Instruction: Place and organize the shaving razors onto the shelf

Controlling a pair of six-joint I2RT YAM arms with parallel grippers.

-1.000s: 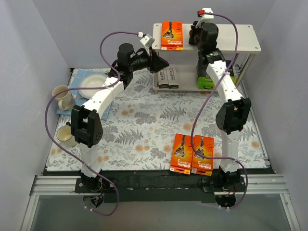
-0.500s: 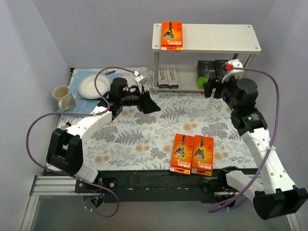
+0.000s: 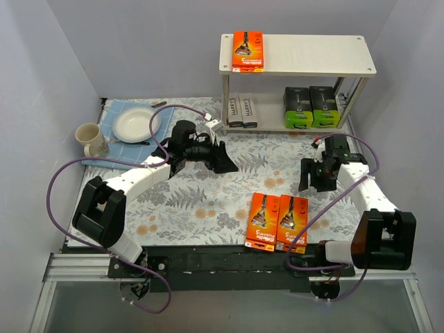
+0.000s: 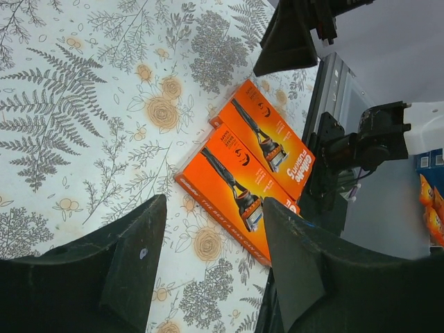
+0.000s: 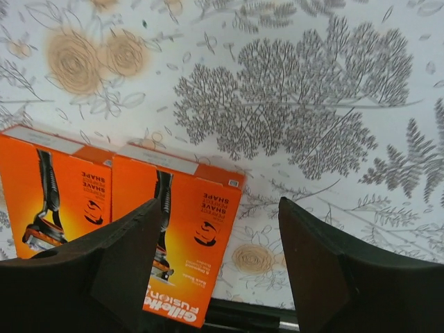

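Two orange shaving razor boxes (image 3: 263, 220) (image 3: 292, 223) lie side by side on the floral cloth near the front edge. A third orange box (image 3: 248, 50) rests on the top board of the shelf (image 3: 326, 55). On the lower board lie two slim Harry's boxes (image 3: 241, 109) and two black boxes with green ends (image 3: 310, 107). My left gripper (image 3: 225, 158) hovers open over mid-table, pointing at the orange pair (image 4: 236, 191). My right gripper (image 3: 316, 177) is open and empty, above the cloth just beyond the right orange box (image 5: 187, 222).
A white plate (image 3: 137, 125) sits on a blue cloth (image 3: 114, 111) at the back left, with a beige mug (image 3: 89, 137) beside it. The black front rail (image 3: 229, 262) runs just in front of the orange pair. Purple cables loop off both arms.
Both arms have drawn back from the shelf to low over the table, and both grippers have opened. The black-and-green boxes now show uncovered on the lower board.
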